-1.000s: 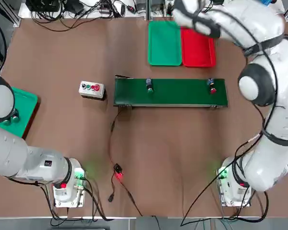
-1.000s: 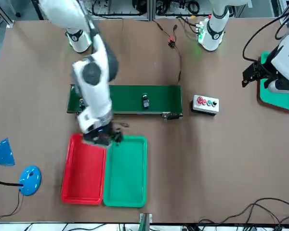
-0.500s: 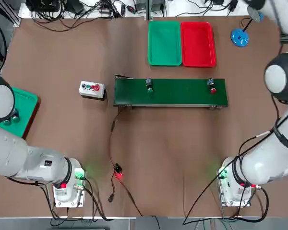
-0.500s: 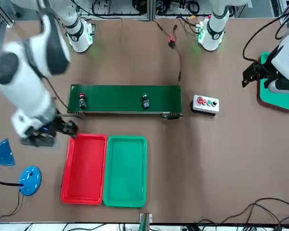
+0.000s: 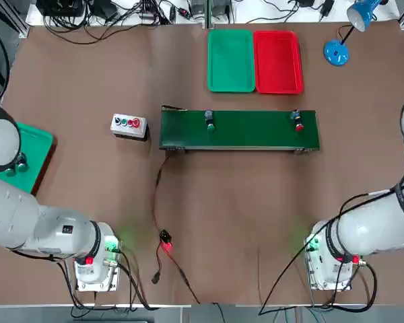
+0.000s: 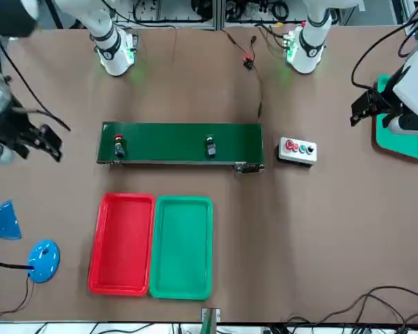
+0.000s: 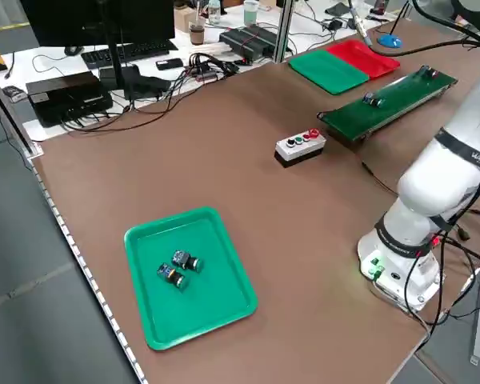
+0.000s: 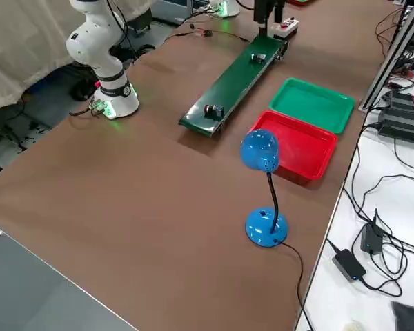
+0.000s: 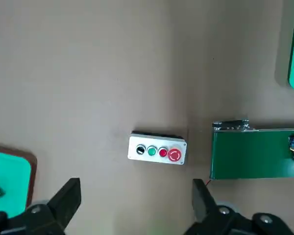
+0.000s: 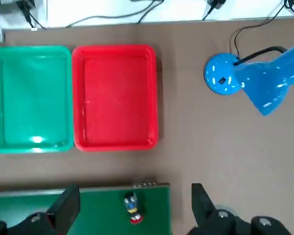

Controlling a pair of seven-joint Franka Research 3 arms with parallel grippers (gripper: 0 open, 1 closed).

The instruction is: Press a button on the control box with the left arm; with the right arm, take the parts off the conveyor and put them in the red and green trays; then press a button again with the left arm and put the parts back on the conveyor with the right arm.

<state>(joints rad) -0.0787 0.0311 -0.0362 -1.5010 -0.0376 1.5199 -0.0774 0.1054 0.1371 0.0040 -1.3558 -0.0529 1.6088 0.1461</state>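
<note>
A brown, matt tabletop (image 5: 256,202) fills the scene, with cables and electronics crowded along its far edge; the green conveyor (image 5: 239,129) lies across its middle and serves as the landmark here. Two small push-button parts stand on the belt: a green-capped part (image 5: 209,121) near the middle of the conveyor, a red-capped part (image 5: 297,121) near its end on the robot's right; both trays are empty, the green tray (image 5: 231,60) and the red tray (image 5: 277,62) touching side by side just beyond the conveyor. The control box (image 5: 128,126), a pale block with a row of small round buttons, sits just off the conveyor's other end.

The parts look like light, rigid plastic-and-metal switches, short cylinders with rounded caps; smooth enough to slip, so I would pinch across the dark body below the cap, not the cap itself. The belt seems flat and slightly soft; the trays are glossy moulded plastic with raised rims.

The right gripper (image 6: 29,137) hangs off the conveyor's red-part end, fingers spread wide, holding nothing; the left gripper (image 6: 368,106) is parked high above the table near the control box, a separate green tray (image 5: 34,158) off to one side, fingers likewise apart and empty.
</note>
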